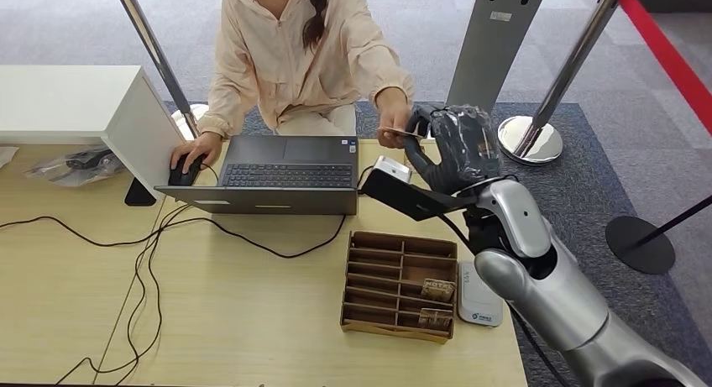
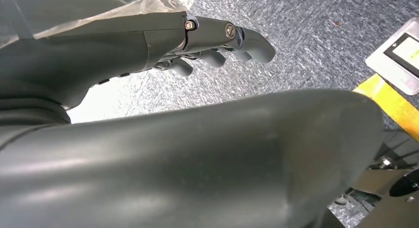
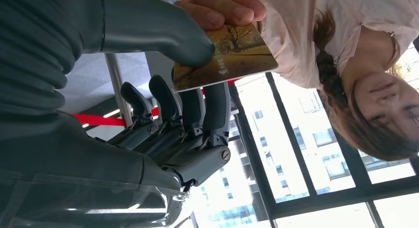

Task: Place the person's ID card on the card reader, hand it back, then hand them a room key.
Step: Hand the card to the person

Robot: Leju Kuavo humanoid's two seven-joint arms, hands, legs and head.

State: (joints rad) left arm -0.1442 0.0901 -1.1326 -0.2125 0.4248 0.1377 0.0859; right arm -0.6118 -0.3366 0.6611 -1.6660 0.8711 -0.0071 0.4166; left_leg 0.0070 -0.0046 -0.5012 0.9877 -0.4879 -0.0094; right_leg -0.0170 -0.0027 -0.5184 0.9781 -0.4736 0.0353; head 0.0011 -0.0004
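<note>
Head view: the right hand (image 1: 453, 148) is raised over the far edge of the wooden table (image 1: 252, 320), meeting the person's hand (image 1: 392, 118) at a card (image 1: 401, 133). From the right wrist, the card (image 3: 225, 57), printed with an autumn tree scene, sits between the robot's thumb and fingers (image 3: 210, 107) while the person's fingers pinch its other end. A white card reader (image 1: 479, 296) lies beside a wooden divided tray (image 1: 395, 282) holding key cards (image 1: 437, 289). An open laptop (image 1: 285, 173) sits before the person. The left hand (image 2: 217, 45) hangs over grey carpet, fingers held open, holding nothing.
</note>
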